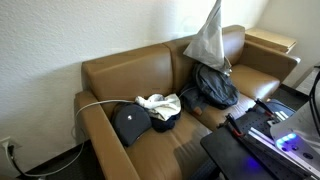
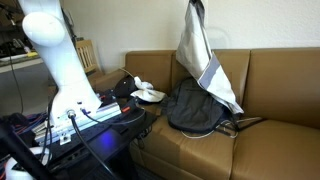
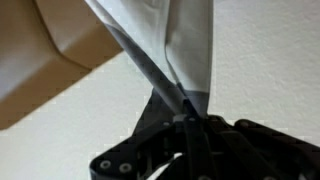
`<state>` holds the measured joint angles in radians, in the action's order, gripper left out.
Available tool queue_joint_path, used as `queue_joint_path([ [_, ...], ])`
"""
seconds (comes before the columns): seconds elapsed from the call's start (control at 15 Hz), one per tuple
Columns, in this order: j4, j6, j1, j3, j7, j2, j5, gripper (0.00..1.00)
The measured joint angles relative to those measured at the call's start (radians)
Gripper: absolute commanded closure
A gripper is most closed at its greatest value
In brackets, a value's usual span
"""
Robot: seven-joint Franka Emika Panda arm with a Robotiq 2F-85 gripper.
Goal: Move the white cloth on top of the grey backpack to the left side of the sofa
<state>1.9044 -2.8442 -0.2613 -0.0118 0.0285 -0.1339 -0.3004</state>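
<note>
We saw the white cloth [image 1: 210, 38] [image 2: 204, 55] hanging in the air, drawn up into a long peak above the grey backpack [image 1: 211, 88] [image 2: 195, 110]. Its lowest hem reached the top of the pack, but we could not tell whether the two touched. In the wrist view the gripper [image 3: 188, 121] was clenched on a gathered fold of the cloth [image 3: 172, 50], with the pale wall [image 3: 270, 60] behind it. The backpack sat on the sofa [image 1: 120, 72] [image 2: 280, 85], just beyond the far edge of the dark desk [image 1: 235, 152] that carried the robot arm [image 2: 55, 55]. Past the desk's corner, near the sofa's other end, a black cap [image 1: 130, 123] lay beside a second pale garment [image 1: 160, 103]. A white cable [image 1: 95, 104] crossed the armrest there.
</note>
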Motion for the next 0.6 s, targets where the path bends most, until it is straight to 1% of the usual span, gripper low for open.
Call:
queue_joint_path([
  [0.07,0.009,-0.014,0.015,0.029,-0.044,0.047,0.022,1.00],
  [0.2,0.018,-0.016,0.013,0.040,-0.090,0.138,-0.027,1.00],
  [0.27,0.022,-0.022,0.012,0.047,-0.135,0.185,-0.006,1.00],
  [0.4,0.031,-0.041,-0.020,0.052,-0.292,0.273,0.164,1.00],
  [0.47,0.033,-0.044,-0.027,0.054,-0.332,0.317,0.176,1.00],
  [0.53,0.033,-0.033,-0.030,0.058,-0.344,0.361,0.175,1.00],
  [0.6,0.029,0.003,-0.052,0.050,-0.394,0.408,0.233,1.00],
])
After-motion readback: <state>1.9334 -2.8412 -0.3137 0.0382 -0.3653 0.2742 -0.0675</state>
